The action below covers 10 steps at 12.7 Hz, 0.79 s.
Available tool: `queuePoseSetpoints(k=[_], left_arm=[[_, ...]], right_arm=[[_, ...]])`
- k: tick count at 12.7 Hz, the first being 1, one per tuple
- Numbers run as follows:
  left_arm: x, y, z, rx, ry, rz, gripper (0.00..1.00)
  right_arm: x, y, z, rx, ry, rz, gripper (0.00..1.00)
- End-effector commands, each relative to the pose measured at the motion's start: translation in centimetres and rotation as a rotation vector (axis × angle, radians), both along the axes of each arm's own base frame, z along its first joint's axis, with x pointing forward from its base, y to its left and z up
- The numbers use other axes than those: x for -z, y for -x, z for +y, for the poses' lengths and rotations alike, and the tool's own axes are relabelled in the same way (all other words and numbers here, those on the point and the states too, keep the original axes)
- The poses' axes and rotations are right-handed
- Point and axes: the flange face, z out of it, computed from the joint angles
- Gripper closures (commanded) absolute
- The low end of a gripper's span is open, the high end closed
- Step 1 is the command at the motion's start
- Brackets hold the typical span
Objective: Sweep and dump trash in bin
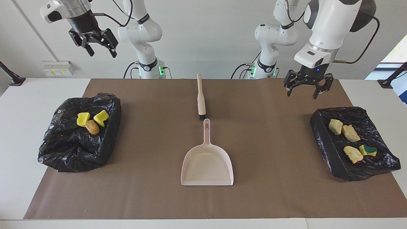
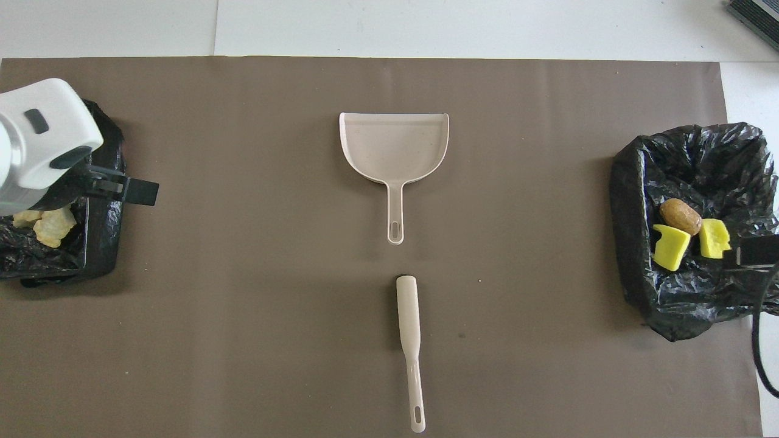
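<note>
One camera looks down from high across the table [image 1: 19,127], facing the robots; the other looks steeply down from above them. Both share the brown mat [image 1: 270,190] [image 2: 243,304].

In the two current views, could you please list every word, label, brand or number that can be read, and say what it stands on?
No readable text in either view.
Dustpan: no marking shows.
Brush: no marking shows.
Bin bags and: plain black.
Wall sockets: any print is too small to read.
Left gripper and right gripper: no lettering can be made out.
</note>
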Motion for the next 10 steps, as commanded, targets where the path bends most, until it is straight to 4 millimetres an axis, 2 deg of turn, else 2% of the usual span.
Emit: queuePoseSetpoints(k=[1, 3, 5, 7, 10], left_arm=[[-2.8, 0.6, 3.3, 0.027, -0.002, 0.031, 0.00], [-4.1, 0.7, 4.7, 0.052, 0.020, 0.028, 0.00], [-3.9, 0.7, 5.5, 0.034, 0.041, 0.064, 0.00], [-4.9, 0.6, 5.5, 0.034, 0.042, 0.063, 0.00], [-5.0, 0.4, 5.4, 0.034, 0.041, 0.069, 0.00]], right_arm=[[-0.1, 0.5, -0.1, -0.018, -0.003, -0.012, 0.00], [-0.1, 0.5, -0.1, -0.018, -0.003, -0.012, 0.00], [-0.1, 0.5, -0.1, -0.018, -0.003, -0.012, 0.00], [-0.1, 0.5, -0.1, -0.018, -0.003, -0.012, 0.00], [-0.1, 0.5, -0.1, -0.018, -0.003, -0.012, 0.00]])
